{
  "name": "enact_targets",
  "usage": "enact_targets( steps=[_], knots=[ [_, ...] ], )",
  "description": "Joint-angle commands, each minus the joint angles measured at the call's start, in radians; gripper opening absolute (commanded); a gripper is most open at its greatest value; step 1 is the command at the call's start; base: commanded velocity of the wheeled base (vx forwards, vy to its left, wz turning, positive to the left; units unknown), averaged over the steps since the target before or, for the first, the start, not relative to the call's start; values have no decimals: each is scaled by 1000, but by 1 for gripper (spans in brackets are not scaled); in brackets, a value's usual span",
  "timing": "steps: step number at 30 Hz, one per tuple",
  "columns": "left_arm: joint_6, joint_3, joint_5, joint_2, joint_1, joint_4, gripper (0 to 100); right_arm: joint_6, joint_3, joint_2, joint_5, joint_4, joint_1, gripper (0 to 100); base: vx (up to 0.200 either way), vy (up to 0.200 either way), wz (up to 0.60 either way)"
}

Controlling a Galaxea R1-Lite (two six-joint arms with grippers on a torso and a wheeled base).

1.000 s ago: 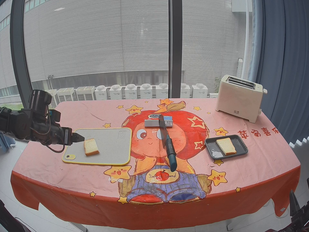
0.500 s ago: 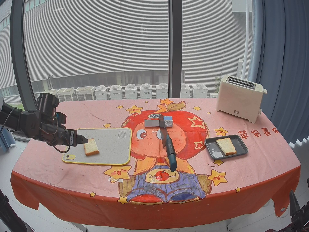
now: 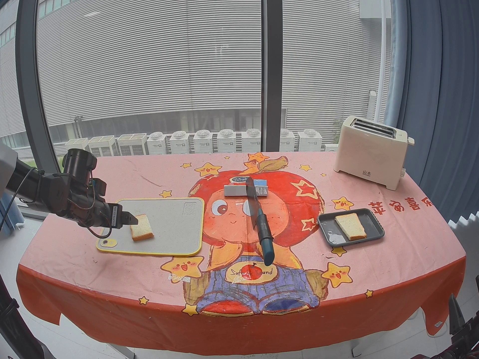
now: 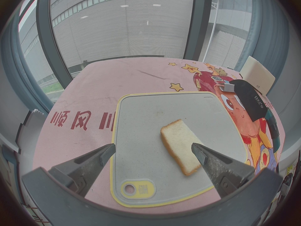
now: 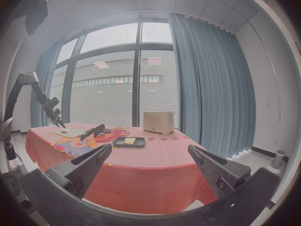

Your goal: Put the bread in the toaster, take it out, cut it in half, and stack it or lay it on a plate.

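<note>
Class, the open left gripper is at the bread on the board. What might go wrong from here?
1. The bread lies flat on the board, so the open left gripper may push or crush it instead of gripping it.
2. The plate sits on the far side of the knife; a low carry might knock the knife.

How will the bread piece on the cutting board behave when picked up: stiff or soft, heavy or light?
The bread piece looks thin and porous, so it is probably light and easily squashed by the left claw. Lying flat on the smooth cutting board, it would likely slide, not roll, if pushed.
</note>
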Motion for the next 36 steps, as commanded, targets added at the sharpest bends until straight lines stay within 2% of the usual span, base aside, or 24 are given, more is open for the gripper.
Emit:
enact_targets(
  steps=[1, 12, 28, 36],
  knots=[
    [0, -10, 3, 24, 6, 0, 100, 0, 18, -15, 1, 0, 0, 100, 0, 0, 0],
    [1, -25, 9, 39, 27, 0, 100, 0, 18, -15, 1, 0, 0, 100, 0, 0, 0],
    [0, -48, 70, 70, 26, 0, 100, 0, 18, -15, 1, 0, 0, 100, 0, 0, 0],
    [0, -50, 72, 75, 22, 0, 100, 0, 18, -15, 1, 0, 0, 100, 0, 0, 0]
  ],
)
